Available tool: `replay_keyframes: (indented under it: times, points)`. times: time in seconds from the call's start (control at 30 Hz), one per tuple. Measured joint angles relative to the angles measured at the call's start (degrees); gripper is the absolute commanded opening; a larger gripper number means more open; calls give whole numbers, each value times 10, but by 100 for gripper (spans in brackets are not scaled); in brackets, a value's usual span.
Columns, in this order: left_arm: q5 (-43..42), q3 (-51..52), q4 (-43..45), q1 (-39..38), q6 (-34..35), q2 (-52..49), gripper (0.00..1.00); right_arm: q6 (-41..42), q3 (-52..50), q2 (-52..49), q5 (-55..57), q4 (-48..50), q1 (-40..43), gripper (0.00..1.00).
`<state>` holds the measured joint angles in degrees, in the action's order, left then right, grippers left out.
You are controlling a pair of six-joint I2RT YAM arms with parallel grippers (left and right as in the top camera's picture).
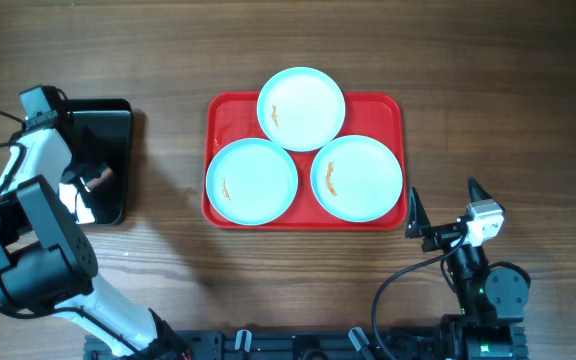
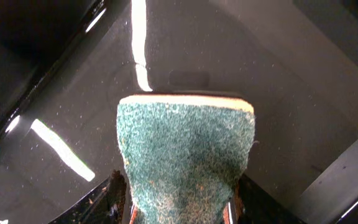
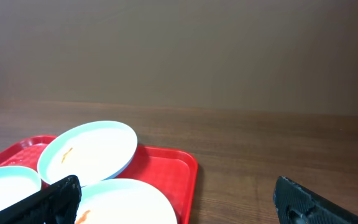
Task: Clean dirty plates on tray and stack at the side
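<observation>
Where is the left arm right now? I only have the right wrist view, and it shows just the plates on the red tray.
Observer: The left gripper is over a black tray, which lies to the left of the red tray and apart from it.
Operator: Is it holding anything?
Observer: A green sponge sits between its jaws, pinched narrower there.
Operator: My view cuts off the near-left plate. Is it dirty?
Observer: Yes, the near-left plate has an orange smear near its left edge.
</observation>
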<state>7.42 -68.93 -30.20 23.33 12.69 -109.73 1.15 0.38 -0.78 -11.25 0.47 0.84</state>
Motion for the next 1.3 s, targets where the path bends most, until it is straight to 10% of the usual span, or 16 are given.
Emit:
replay_keyframes:
  times: [0.5,0.83,1.3]
  points:
    - [-19,0,2,0,0,0,50,0,0,0,0,0,0,100]
    - [-21,0,-5,0,1,0,4,0,0,0,0,0,0,100]
    - [-26,0,-9,0,-2,10,4,0,0,0,0,0,0,100]
